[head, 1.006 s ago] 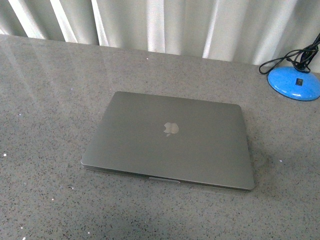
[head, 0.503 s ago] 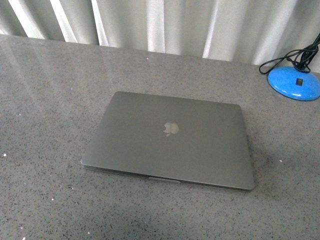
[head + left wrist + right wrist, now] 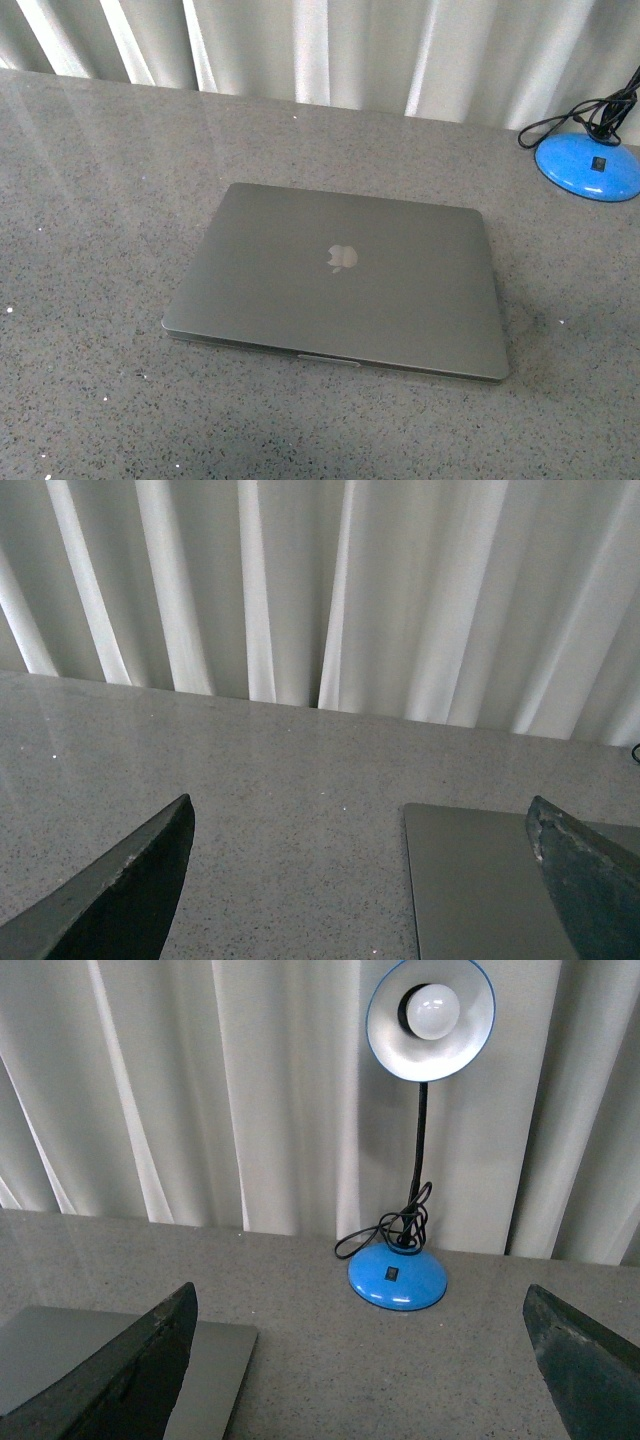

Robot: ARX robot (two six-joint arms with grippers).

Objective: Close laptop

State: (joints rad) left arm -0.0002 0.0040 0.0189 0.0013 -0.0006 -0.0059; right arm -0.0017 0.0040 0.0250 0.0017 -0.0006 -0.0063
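The laptop (image 3: 340,280) lies flat on the grey speckled table, lid down, its pale apple logo facing up; no keys or screen show. Neither arm appears in the front view. In the left wrist view my left gripper (image 3: 360,825) is open, with its dark fingers (image 3: 130,890) wide apart above the table, and a corner of the laptop (image 3: 480,880) lies by the other finger. In the right wrist view my right gripper (image 3: 360,1315) is also open, holding nothing, and a corner of the laptop (image 3: 215,1370) shows beside one finger (image 3: 120,1380).
A blue desk lamp (image 3: 398,1278) with a black cord stands at the table's far right, its base (image 3: 588,166) seen in the front view. White curtains (image 3: 330,50) hang behind the table's far edge.
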